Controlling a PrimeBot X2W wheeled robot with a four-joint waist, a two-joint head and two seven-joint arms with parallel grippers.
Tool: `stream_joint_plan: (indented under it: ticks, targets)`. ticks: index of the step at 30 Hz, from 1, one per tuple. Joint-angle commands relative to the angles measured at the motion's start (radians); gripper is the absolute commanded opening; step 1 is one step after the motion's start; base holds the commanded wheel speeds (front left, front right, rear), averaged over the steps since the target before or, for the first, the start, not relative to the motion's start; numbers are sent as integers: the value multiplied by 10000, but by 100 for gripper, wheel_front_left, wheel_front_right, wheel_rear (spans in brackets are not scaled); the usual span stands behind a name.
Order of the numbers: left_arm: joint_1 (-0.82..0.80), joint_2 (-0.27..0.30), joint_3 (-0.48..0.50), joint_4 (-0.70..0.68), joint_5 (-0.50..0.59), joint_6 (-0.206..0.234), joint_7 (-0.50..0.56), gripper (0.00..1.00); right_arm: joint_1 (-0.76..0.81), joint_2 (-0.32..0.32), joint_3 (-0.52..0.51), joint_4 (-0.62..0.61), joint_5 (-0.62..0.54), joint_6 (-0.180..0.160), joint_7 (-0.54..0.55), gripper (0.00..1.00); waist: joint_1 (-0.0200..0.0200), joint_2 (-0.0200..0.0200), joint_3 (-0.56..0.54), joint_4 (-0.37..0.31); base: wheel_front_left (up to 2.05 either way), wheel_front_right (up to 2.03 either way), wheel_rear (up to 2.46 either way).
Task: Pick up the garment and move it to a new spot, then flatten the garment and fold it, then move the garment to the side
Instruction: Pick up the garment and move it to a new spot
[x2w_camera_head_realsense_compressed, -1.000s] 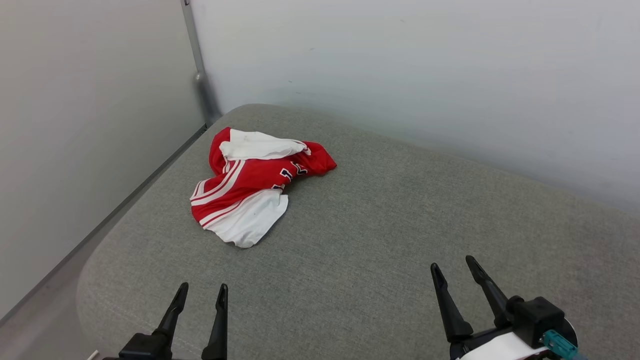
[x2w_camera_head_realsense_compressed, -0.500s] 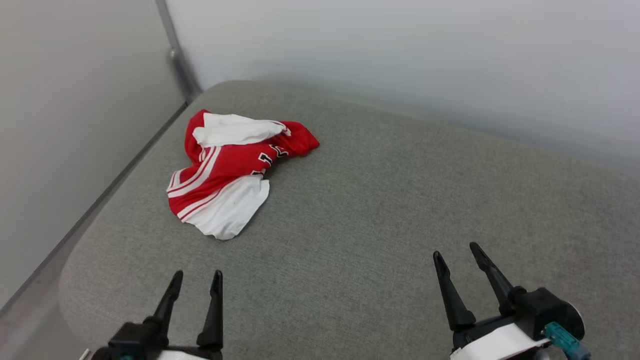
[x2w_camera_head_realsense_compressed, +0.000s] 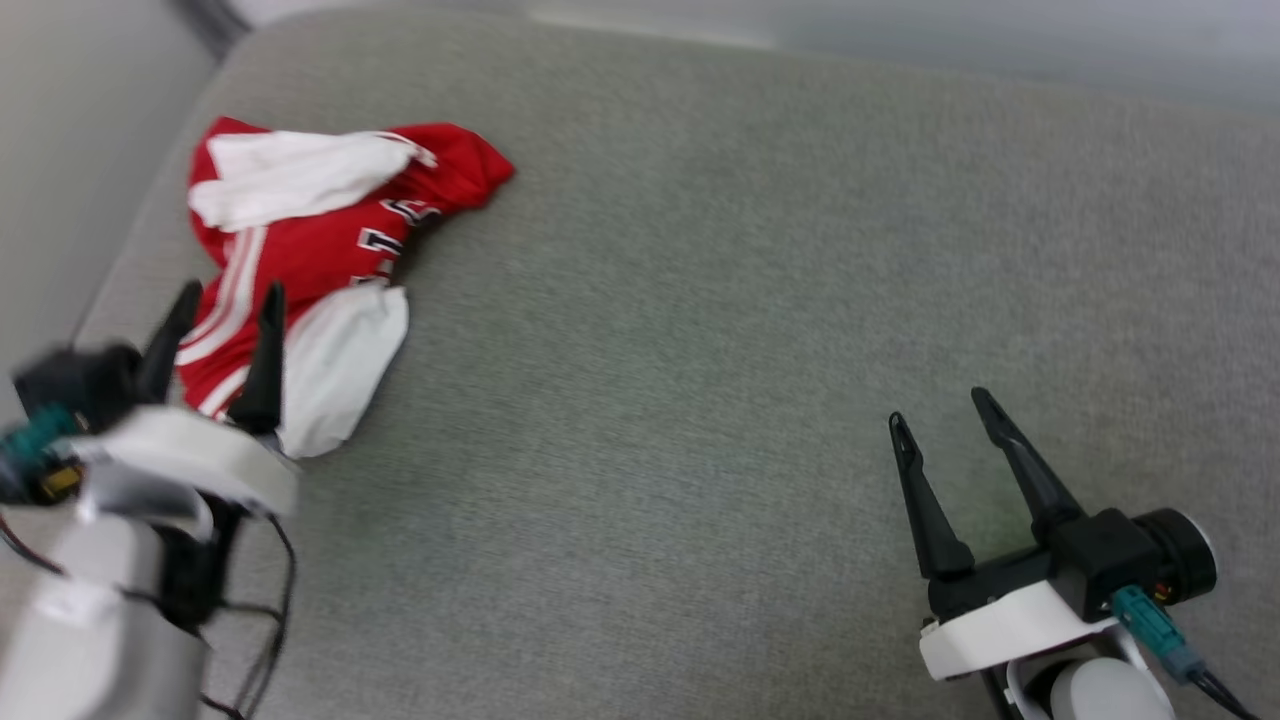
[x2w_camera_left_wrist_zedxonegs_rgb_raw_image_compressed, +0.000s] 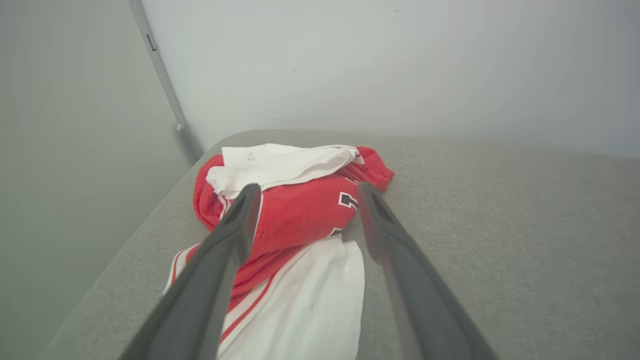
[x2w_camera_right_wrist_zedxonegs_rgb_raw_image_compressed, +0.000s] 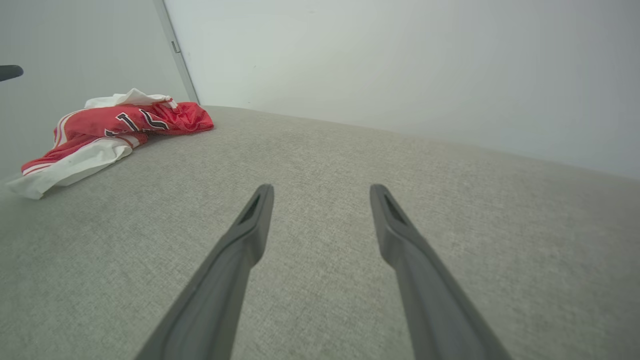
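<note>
Red-white garment (x2w_camera_head_realsense_compressed: 330, 245) crumpled just ahead of left gripper (x2w_camera_head_realsense_compressed: 231, 292).

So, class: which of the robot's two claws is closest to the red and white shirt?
The left claw, at the shirt's near edge with open fingers framing it. The right claw, also open, is well apart from it, over bare grey cushion.

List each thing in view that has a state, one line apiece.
Red jersey T-shirt: crumpled in a heap, unfolded, lying on the grey cushion near its left edge.
Left gripper: open, over the T-shirt's near part, gripping nothing.
Right gripper: open, empty, over bare cushion, apart from the T-shirt.
</note>
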Motion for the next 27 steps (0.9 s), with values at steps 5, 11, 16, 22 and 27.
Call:
stream_joint_plan:
  ticks: [5, 11, 16, 22, 27]
  targets:
    - [-1785, 1898, -957, 981, -1880, -18, 2639, 100, -408, 1, -135, -253, -295, -3, -21, 100, -2, 0, 1322, -871, 0, 0, 0]
    - [-2982, 3227, -1414, 1667, -3205, -20, 6034, 100, -620, 1, -148, -416, -64, -3, -20, 100, -2, 0, 2003, -1230, 0, 0, 0]
    - [-3522, 3712, -1604, 1933, -4239, -21, 8023, 100, -796, -1, 36, -573, -18, -3, -20, 100, -2, 0, 2462, -1470, 0, 0, 0]
    - [-3918, 3767, -1644, 2459, -4986, -11, 9447, 100, -941, -2, 102, -613, -101, -5, -17, 100, -2, 0, 2868, -1689, 0, 0, 0]
    - [-3877, 3548, -1869, 3018, -5191, -12, 9986, 50, -979, -7, 84, -549, -144, -5, -14, 100, -2, 0, 2932, -1775, 0, 0, 0]
